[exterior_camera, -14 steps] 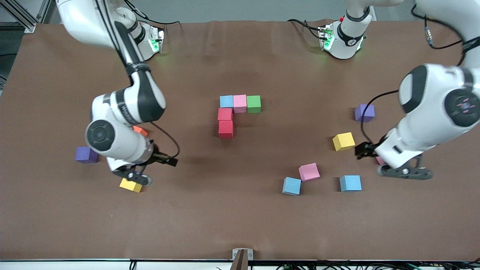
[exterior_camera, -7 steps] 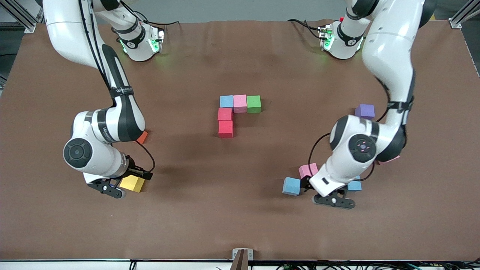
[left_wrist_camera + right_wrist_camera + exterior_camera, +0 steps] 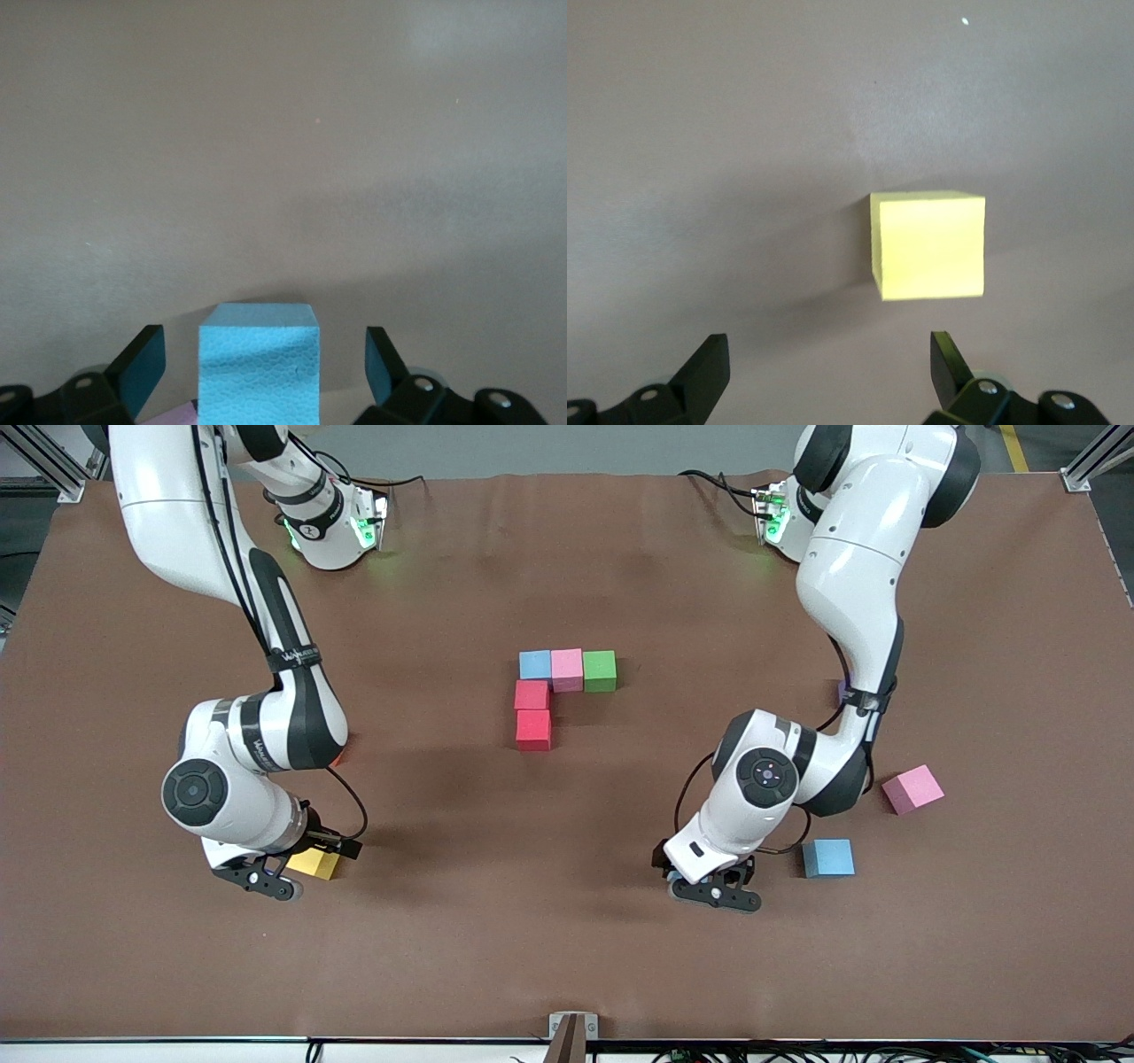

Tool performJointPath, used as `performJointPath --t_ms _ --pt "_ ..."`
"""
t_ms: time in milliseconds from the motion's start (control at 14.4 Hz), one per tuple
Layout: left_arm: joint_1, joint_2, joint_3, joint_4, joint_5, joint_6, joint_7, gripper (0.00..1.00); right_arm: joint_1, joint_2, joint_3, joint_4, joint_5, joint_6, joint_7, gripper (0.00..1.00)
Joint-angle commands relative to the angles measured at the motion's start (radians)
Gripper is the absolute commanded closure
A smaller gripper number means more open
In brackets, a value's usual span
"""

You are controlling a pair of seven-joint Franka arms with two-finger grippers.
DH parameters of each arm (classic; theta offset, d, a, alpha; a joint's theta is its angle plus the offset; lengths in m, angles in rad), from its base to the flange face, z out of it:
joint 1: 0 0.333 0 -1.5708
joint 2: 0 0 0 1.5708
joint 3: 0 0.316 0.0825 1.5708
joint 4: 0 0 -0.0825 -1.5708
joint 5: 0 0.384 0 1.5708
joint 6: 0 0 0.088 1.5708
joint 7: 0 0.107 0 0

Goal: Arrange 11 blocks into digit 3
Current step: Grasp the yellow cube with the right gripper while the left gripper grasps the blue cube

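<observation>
Arms first: both have swung in low over the table's loose blocks within the last second. The left gripper (image 3: 714, 889) has come from the yellow cube to a light blue block (image 3: 258, 361), jaws spread either side, not touching. The right gripper (image 3: 263, 875) hovers spread beside a yellow block (image 3: 314, 863). The digit 3 (image 3: 554, 691) stands at five cubes mid-table; two pickups look imminent.

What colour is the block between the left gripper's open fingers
Light blue. The block shows best in the left wrist view, between the left gripper fingers.
</observation>
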Motion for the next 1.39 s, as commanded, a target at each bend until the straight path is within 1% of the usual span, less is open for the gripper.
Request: performJointPath --t_ms 0,139,209,278,348,417,487,556,626,765,834,904,1043,1182,1321 --pt "-0.017 0.036 0.02 0.023 0.002 0.006 0.007 0.03 -0.067 -0.02 0.019 -0.037 -0.014 0.029 -0.144 0.0" --pt "-0.019 0.055 0.021 0.023 -0.001 0.007 0.007 0.05 -0.07 -0.02 0.019 -0.065 -0.002 0.032 -0.175 0.0" --pt "-0.019 0.056 0.021 0.023 -0.001 0.009 0.008 0.1 -0.068 -0.02 0.02 -0.077 0.015 0.036 -0.171 0.0" --pt "-0.019 0.056 0.021 0.023 -0.001 0.009 0.01 0.2 -0.07 -0.02 0.019 -0.08 0.054 0.045 -0.169 0.0" --pt "-0.017 0.056 0.021 0.023 -0.001 0.009 0.01 0.27 -0.077 -0.018 0.019 -0.094 0.076 0.055 -0.172 0.0" --pt "-0.017 0.055 0.02 0.021 -0.003 0.007 0.007 0.42 -0.091 -0.018 0.019 -0.103 0.075 0.085 -0.175 0.0" --pt "-0.017 0.05 0.02 0.02 -0.008 0.003 -0.002 0.66 -0.096 -0.017 0.019 -0.111 0.073 0.108 -0.185 0.0" --pt "-0.019 0.041 0.02 0.015 -0.009 0.001 -0.007 0.77 -0.097 -0.011 0.019 -0.111 0.067 0.114 -0.186 0.0" --pt "-0.016 0.032 0.02 0.011 -0.011 -0.003 -0.031 0.82 -0.097 -0.006 0.019 -0.111 0.066 0.116 -0.188 0.0" --pt "-0.012 -0.002 0.015 -0.021 -0.011 -0.051 -0.178 0.88 -0.097 0.003 0.019 -0.109 0.064 0.117 -0.188 0.0" --pt "-0.022 -0.029 0.009 -0.049 -0.009 -0.08 -0.293 0.9 -0.097 0.005 0.019 -0.109 0.066 0.117 -0.188 0.0" --pt "-0.047 -0.057 0.009 -0.078 -0.003 -0.085 -0.406 0.9 -0.093 0.012 0.019 -0.109 0.066 0.127 -0.186 0.0" --pt "-0.077 -0.133 0.009 -0.185 0.0 -0.083 -0.644 0.9 -0.088 0.017 0.019 -0.109 0.066 0.148 -0.182 0.0" --pt "-0.109 -0.23 0.009 -0.319 0.002 -0.074 -0.822 0.9 -0.087 0.025 0.019 -0.109 0.066 0.151 -0.183 0.0" --pt "-0.121 -0.285 0.009 -0.396 0.002 -0.075 -1.014 0.87 -0.085 0.032 0.019 -0.109 0.064 0.151 -0.186 0.0"
